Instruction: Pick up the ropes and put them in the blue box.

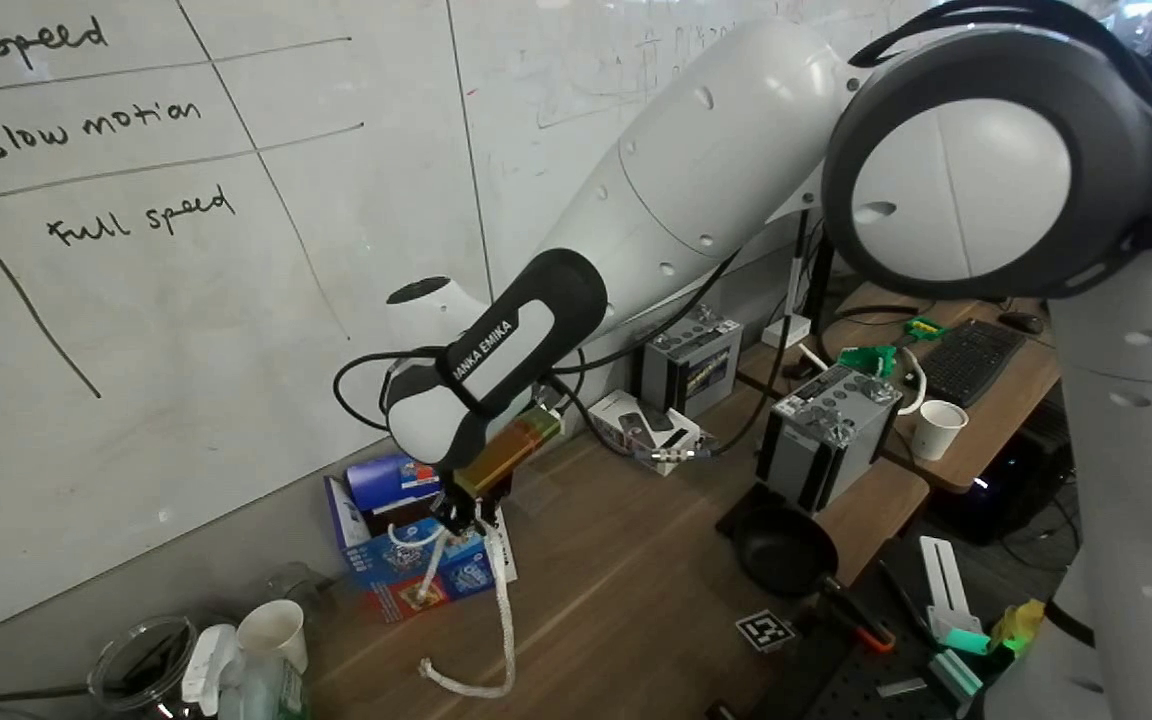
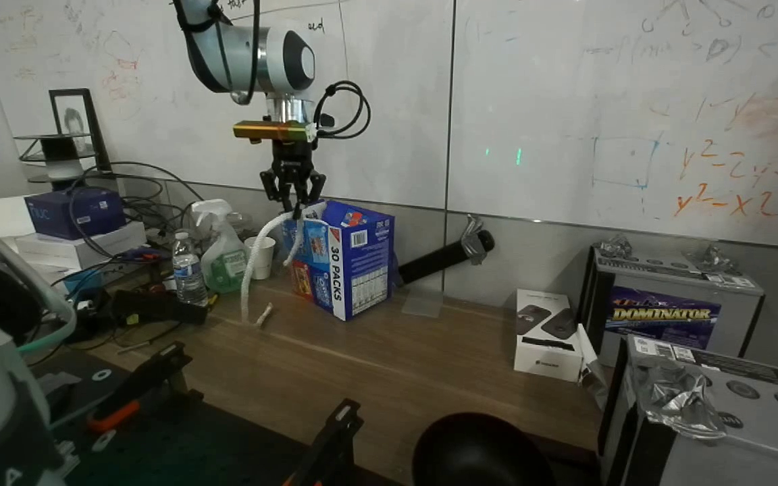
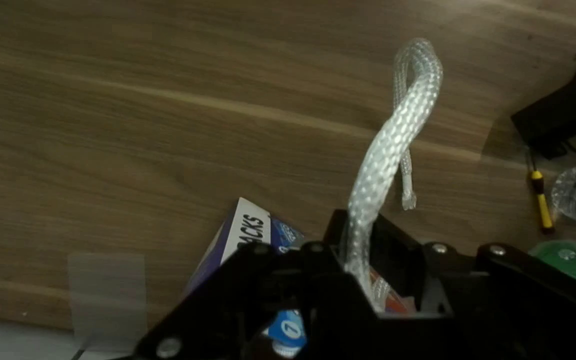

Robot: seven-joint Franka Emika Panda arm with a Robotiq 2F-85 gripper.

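My gripper (image 2: pixel 296 204) is shut on a white braided rope, beside and slightly above the blue box (image 2: pixel 369 263) in the exterior views. From the fingertips the rope (image 1: pixel 506 630) hangs as one long strand with a curled lower end, plus a shorter strand and a small loop. Whether these belong to one rope or more, I cannot tell. In the wrist view the rope (image 3: pixel 393 140) rises from between the jaws and bends over the table. The box stands upright against the wall with its top open. Its corner (image 3: pixel 250 227) shows beneath the fingers; most of its inside is hidden.
A spray bottle (image 2: pixel 225 253), paper cup (image 2: pixel 264 253) and water bottle (image 2: pixel 188 273) stand beside the box. A white carton (image 2: pixel 548 334), grey batteries (image 1: pixel 826 435) and a black pan (image 1: pixel 786 550) occupy the opposite side. The whiteboard (image 2: pixel 564 101) rises close behind.
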